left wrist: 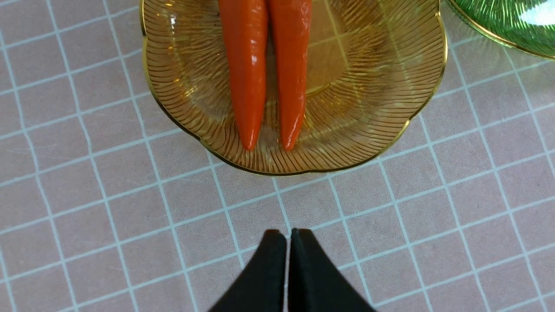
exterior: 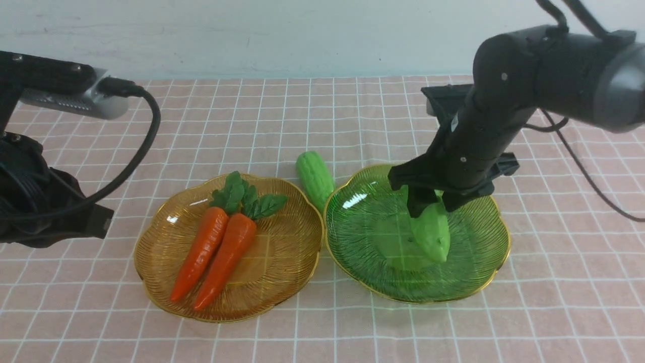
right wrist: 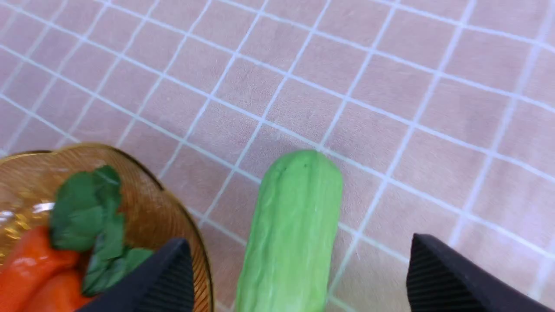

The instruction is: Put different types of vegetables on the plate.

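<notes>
On the far left the left arm (exterior: 30,201) sits low at the table edge, with a black cable (exterior: 146,136) looping down from its camera. The left gripper (left wrist: 284,242) hangs over bare cloth just short of the amber plate (exterior: 282,252), its black fingertips clenched together with nothing between them. A pink tablecloth (exterior: 322,116) ruled with thin white squares covers the table up to a pale wall (exterior: 252,35). The amber plate is clear, ribbed and scalloped, with a thin gold rim. Two glossy orange carrots lie in it side by side and touching, the left carrot (exterior: 201,252) and the right carrot (exterior: 229,257), their points toward the robot. Their dark green leafy tops (exterior: 247,199) fan out at the far side of the plate. Between the two plates a light green gourd (exterior: 315,176) lies on the cloth, matte and faintly ridged. Its blunt end points away, and its near end runs behind the rim of the green plate (exterior: 363,237). That plate has the same ribbed, scalloped, gold-edged shape in clear green and sits just beside the amber one. A second gourd (exterior: 433,237) lies in it right of centre, its tapered tip toward the robot. The black right arm (exterior: 484,136) reaches down from the upper right and hides that gourd's far end. The right gripper (exterior: 433,209) straddles that end, and the right wrist view shows its ribbed fingers spread wide and gripping nothing.
</notes>
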